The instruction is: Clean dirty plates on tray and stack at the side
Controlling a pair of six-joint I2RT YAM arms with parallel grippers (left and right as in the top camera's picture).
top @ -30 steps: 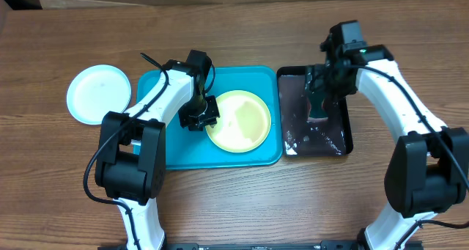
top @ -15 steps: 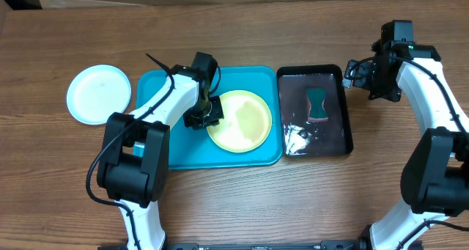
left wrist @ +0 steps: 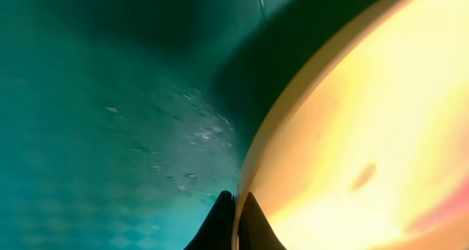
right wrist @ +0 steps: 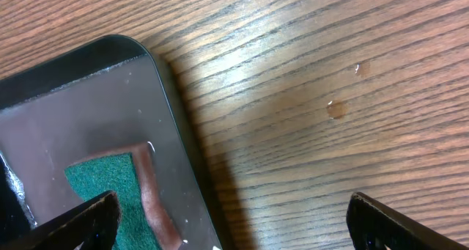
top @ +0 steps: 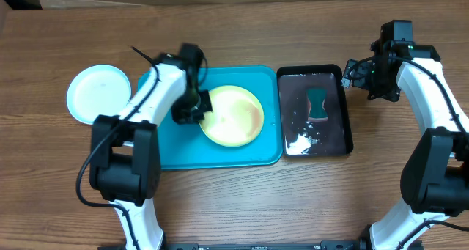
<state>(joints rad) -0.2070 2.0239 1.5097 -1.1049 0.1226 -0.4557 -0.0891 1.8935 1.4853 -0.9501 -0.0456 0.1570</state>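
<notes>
On the blue tray (top: 249, 156), my left gripper (top: 192, 107) is clenched on the left rim of the yellow plate (top: 234, 116), which is over the tray's middle. Off to the left, the white plate (top: 99, 94) sits on the table (top: 234, 30). My right gripper (top: 359, 72) hangs released over the table, just right of the black tray (top: 346, 144) holding the sponge (top: 317, 105).

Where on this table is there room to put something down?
The table is bare in front of the blue tray and black tray, and behind them too. The middle is crowded: trays side by side, white plate on the left.
</notes>
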